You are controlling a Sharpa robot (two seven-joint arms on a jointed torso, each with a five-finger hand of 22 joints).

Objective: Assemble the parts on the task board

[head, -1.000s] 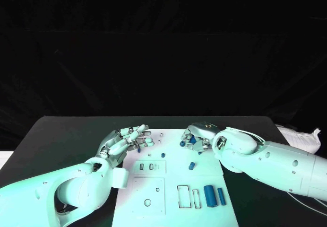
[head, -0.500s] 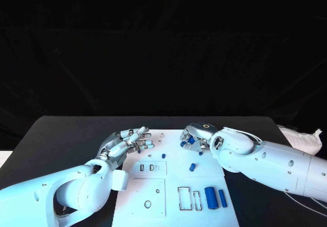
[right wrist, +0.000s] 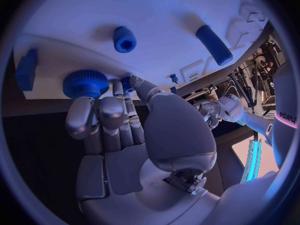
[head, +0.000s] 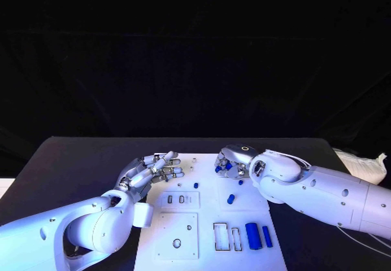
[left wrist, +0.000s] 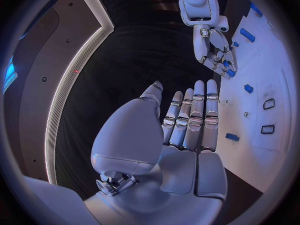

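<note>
The white task board [head: 183, 226] lies mid-table. My right hand [head: 230, 164] hovers low over its far right corner, fingers curled down. In the right wrist view, thumb and a finger pinch a small blue part [right wrist: 127, 81], and the other fingertips touch a blue knurled wheel [right wrist: 85, 83] on the board. A blue sleeve [right wrist: 124, 39] and a blue peg [right wrist: 214, 45] lie further along the board. My left hand [head: 151, 169] is at the board's far left edge, fingers straight and apart, holding nothing. The left wrist view shows the right hand [left wrist: 215, 55] with blue between its fingers.
Loose blue pegs [head: 195, 184] [head: 230, 199] lie mid-board. Two larger blue cylinders [head: 252, 235] lie at the near right beside rectangular slots [head: 220, 236]. A pale crumpled bag [head: 363, 166] sits off the table's right edge. Black table surrounds the board.
My right hand has stayed in place over the board's far corner. The left hand has stayed put.
</note>
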